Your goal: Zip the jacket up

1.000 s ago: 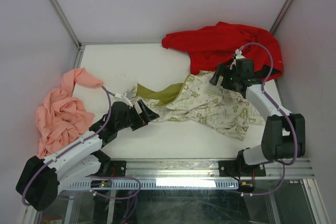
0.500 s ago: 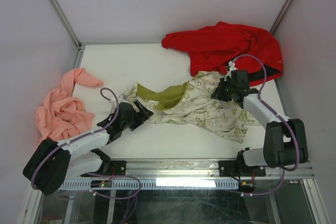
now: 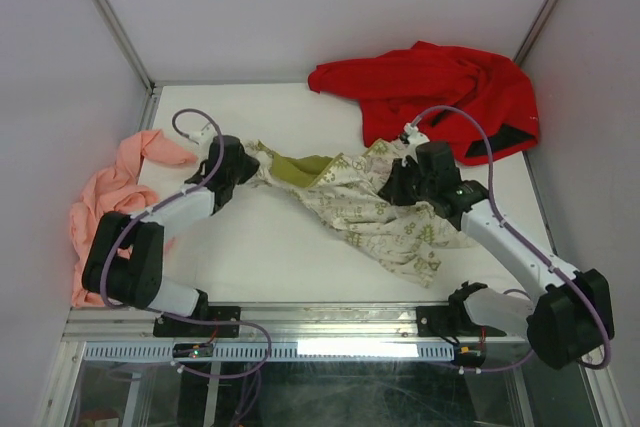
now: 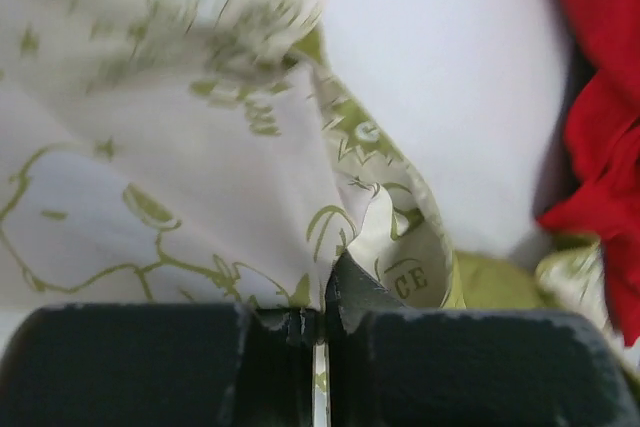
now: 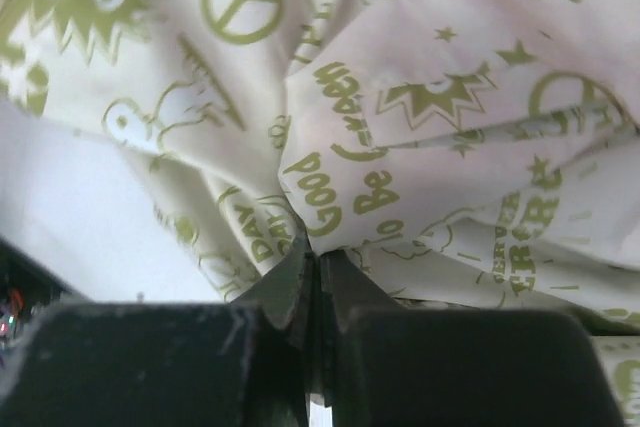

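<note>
White table point(image 3: 270, 247), jacket point(image 3: 380, 212) bunched up mid-table. Left gripper point(image 3: 243, 162) is clamped on its far-left end and right gripper point(image 3: 397, 185) is pinched on its right folds. Can't make out the zipper in those creases.

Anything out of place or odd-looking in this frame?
The jacket is not laid flat: it is bunched and twisted across the middle of the table, olive lining turned out at its left end, with both arms' jaws shut on folds of fabric. No zipper shows. The pink garment lies across the table's left edge.
</note>
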Action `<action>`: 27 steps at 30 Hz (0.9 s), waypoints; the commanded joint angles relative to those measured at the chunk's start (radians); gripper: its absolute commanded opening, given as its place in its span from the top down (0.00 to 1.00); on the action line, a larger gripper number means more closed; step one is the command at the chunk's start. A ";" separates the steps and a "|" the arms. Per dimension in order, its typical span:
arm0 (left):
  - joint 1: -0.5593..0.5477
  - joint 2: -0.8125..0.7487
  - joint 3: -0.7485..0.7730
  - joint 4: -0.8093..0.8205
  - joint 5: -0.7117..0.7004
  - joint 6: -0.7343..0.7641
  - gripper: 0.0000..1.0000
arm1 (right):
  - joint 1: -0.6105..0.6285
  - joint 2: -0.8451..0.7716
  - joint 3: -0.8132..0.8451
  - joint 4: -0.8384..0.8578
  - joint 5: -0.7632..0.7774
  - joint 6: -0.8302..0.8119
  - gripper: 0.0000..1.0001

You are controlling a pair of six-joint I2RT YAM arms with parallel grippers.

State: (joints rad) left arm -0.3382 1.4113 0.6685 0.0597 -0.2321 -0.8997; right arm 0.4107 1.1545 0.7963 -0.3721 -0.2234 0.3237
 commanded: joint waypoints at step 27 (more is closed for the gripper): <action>0.064 0.157 0.714 -0.207 0.110 0.547 0.64 | 0.684 0.284 0.411 0.040 0.028 0.012 0.34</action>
State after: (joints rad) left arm -0.2859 1.7157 1.4220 -0.1986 -0.0441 -0.3988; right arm 1.0866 1.4868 1.1229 -0.2939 -0.1761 0.3820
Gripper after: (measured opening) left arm 0.271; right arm 0.601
